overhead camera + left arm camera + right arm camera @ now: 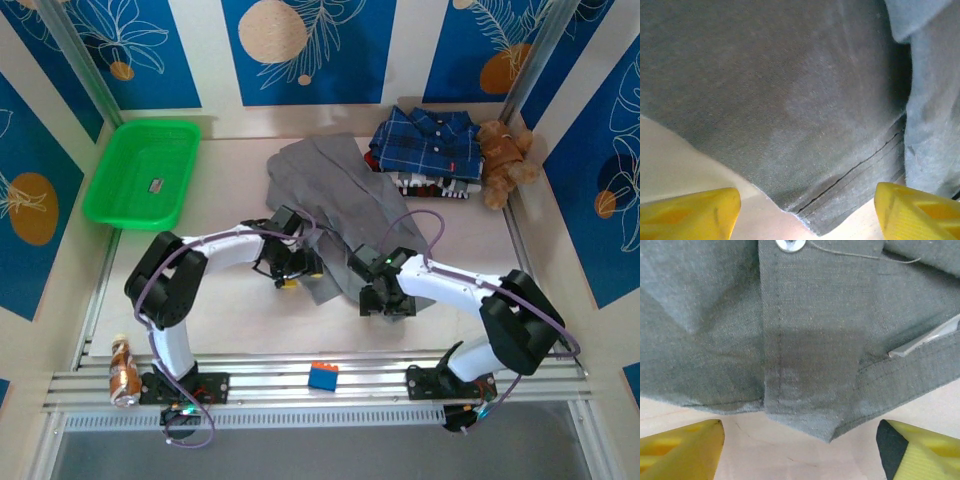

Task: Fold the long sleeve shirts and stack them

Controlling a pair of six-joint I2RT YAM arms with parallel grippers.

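Top external: grey shirt [340, 190] lies rumpled mid-surface, running from the back toward the near side, with its near edge between my two arms. Plaid shirt [425, 140] sits folded at the back right on a pile of striped clothes [432, 186], right next to the grey one. Teddy bear [505, 160] is just beside that pile, against the right post.

Green basket [145, 172] is back left with one small item inside, too small to identify. Bottle [123, 370] and blue brick [322, 376] rest on the front rail, clear of the cloth.

Left end effector [290, 270] is at the shirt's near-left edge. Left wrist shows its yellow fingers [690, 212] wide apart, holding nothing, with the stitched hem corner [815, 215] between them and bare surface [675, 160] on the left.

Right end effector [385, 300] is at the near-right edge. Right wrist shows it wide apart too and empty, with the button strip's end [800, 405] pointing down between the fingers, a button [791, 244] at the top of the frame and a loose thread near it. I see a pale strip at the right but cannot tell what it is.
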